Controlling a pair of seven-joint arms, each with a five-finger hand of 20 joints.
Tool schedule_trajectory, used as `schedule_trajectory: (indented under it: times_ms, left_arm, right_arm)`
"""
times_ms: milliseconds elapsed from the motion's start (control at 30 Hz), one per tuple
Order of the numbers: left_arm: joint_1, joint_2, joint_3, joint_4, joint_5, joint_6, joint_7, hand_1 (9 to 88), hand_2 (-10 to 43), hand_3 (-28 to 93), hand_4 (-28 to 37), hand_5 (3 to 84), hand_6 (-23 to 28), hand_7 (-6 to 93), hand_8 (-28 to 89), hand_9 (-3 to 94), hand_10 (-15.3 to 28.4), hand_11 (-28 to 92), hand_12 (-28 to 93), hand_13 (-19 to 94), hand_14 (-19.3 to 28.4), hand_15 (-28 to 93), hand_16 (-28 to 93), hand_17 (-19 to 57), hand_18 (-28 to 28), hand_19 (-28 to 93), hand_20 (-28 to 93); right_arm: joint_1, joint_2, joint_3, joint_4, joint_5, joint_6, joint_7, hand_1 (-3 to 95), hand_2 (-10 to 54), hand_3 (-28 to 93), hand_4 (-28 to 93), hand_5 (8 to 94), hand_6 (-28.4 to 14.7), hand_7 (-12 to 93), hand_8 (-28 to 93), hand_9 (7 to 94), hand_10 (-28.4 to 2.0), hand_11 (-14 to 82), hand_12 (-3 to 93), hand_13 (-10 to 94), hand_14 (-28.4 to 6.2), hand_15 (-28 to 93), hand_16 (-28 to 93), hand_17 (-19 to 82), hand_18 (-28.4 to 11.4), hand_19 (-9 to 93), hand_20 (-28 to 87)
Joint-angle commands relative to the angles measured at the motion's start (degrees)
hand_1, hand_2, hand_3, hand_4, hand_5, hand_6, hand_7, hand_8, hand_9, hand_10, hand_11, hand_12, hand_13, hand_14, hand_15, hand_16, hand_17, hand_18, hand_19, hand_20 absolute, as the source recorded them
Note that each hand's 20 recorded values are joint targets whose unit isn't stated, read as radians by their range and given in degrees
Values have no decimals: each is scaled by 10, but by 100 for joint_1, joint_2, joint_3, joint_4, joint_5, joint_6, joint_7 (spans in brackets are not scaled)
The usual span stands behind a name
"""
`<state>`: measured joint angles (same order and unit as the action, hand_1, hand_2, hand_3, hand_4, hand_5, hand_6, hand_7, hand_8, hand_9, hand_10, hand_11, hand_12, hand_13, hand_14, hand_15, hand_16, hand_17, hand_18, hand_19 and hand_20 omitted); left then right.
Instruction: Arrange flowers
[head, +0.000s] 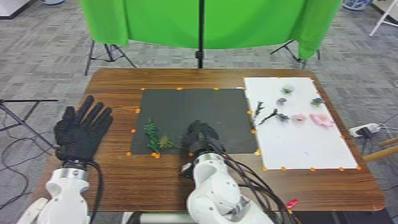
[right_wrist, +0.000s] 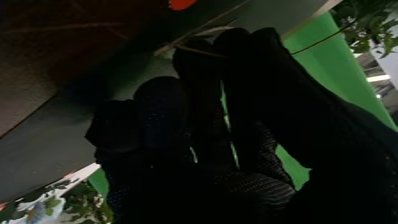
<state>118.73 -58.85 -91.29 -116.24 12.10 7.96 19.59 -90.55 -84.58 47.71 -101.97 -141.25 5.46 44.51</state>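
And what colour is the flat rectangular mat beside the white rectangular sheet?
The mat is dark grey, clearest in the head view.

Passable: far half of black mat (head: 191, 100), near half of white sheet (head: 306, 150); blocked by green sprigs (head: 152, 134) at mat's near left corner, right hand (head: 205, 139) over its near edge, dark twigs (head: 258, 108) along sheet's left edge, flowers (head: 322, 120) across its far half.

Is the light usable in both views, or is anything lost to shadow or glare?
Head view: fairly even light, white sheet brightest, still readable. Right wrist view: the right hand is nearly black in shadow, its detail mostly lost against brighter green cloth.
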Motion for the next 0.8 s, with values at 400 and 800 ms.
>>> schedule_trajectory:
  times_ms: [400,800]
  left_arm:
    - [359,-230,-174,-87,-49,22,290,235,112,762,-283,339,82,66,-93,268,146,94,69,188,149,161,-36,-82,116,232,71]
    - [562,-245,-275,-167,-50,33,356,235,111,760,-283,339,82,67,-93,269,145,94,71,190,149,159,-33,-82,117,232,72]
  right_arm:
    - [-151,635,147,-666,127,117,-321,365,-95,893,-283,550,-84,515,-203,571,-229,598,287,581,-196,830,261,354,-284,932,584]
    - [-460,1051,390,-1039,308,-1090,-171,485,-95,830,-265,726,-58,443,112,694,-201,465,426,636,-193,809,280,358,-284,932,579]
